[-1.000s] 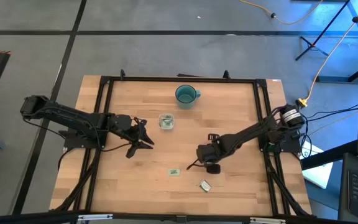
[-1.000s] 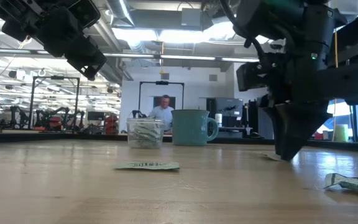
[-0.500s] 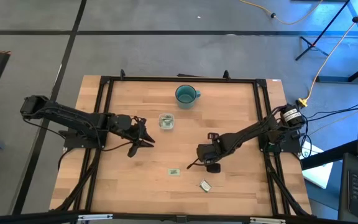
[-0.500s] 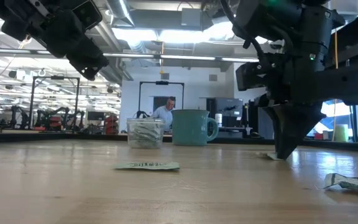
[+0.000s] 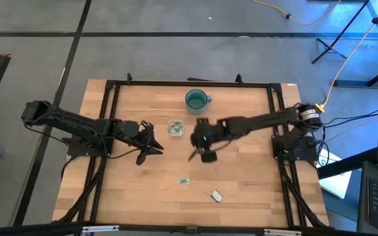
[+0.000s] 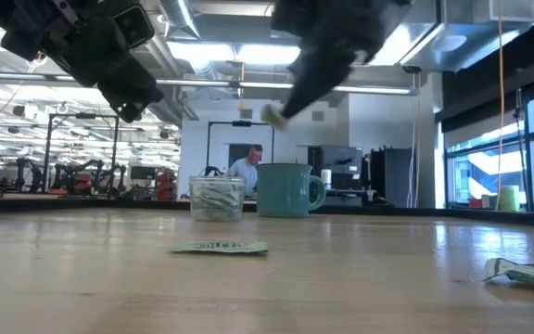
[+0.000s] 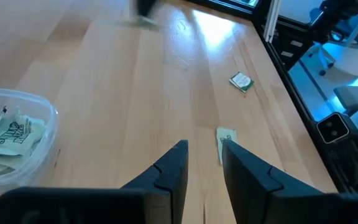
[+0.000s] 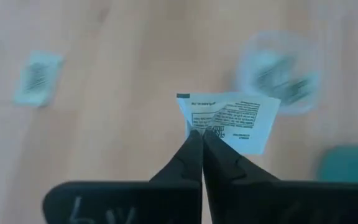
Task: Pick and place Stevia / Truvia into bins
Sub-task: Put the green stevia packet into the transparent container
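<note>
My right gripper [image 8: 202,134] hangs above the middle of the table [image 5: 194,155], shut on a white Stevia packet [image 8: 229,121], which the low view shows blurred in the air [image 6: 273,115]. The clear bin [image 5: 175,128] stands a little to its far left, with several packets inside [image 7: 11,137]. Two more packets lie flat on the table, one [image 5: 184,181] nearer the middle and one [image 5: 216,195] by the near edge. My left gripper [image 7: 204,155] is open above the table left of the bin [image 5: 151,141], holding nothing. My right gripper pinches the packet by one corner [image 8: 197,127] between its two fingertips. The fingers slant down from the table's right. The packet sticks out beyond the tips, lifted clear of the table.
A teal mug [image 5: 197,99] stands near the far edge, just beyond the bin [image 6: 288,189]. Black frame rails [image 5: 110,131] run along the table's sides. A person sits in the room behind the table.
My right gripper has risen from the table near its right-middle and swung toward the far left, toward the bin, rolling as it went. The packet that lay under its fingertips has gone up with it, clear of the table.
</note>
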### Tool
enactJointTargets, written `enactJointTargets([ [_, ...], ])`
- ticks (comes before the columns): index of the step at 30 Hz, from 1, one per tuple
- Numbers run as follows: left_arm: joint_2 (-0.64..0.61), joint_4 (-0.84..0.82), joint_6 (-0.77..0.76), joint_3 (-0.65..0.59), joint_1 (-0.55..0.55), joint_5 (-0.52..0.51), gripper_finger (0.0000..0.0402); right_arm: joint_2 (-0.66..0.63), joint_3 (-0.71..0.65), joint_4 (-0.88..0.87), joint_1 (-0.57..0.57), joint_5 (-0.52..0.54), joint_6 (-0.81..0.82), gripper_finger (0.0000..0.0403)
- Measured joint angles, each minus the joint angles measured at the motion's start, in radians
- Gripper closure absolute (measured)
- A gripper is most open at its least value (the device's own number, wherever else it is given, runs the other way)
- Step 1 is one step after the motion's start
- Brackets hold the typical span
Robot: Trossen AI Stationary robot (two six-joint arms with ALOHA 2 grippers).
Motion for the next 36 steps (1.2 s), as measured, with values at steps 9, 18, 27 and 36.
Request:
enactJointTargets([
  [9,0.000,-0.007,0.027,0.000,0.000,0.001,0.0309,0.162,0.183,0.031,-0.183,-0.088,-0.185,0.0402],
  [18,0.000,-0.009,0.045,0.000,0.000,0.002,0.0309,0.369,0.354,0.029,-0.239,-0.149,-0.238,0.0402],
  [27,0.000,-0.027,0.045,0.000,0.000,0.002,0.0309,0.474,0.409,-0.046,-0.240,-0.149,-0.238,0.0398],
  [36,0.000,-0.025,0.045,0.000,0.000,0.002,0.0309,0.451,0.413,-0.051,-0.238,-0.144,-0.238,0.0331],
])
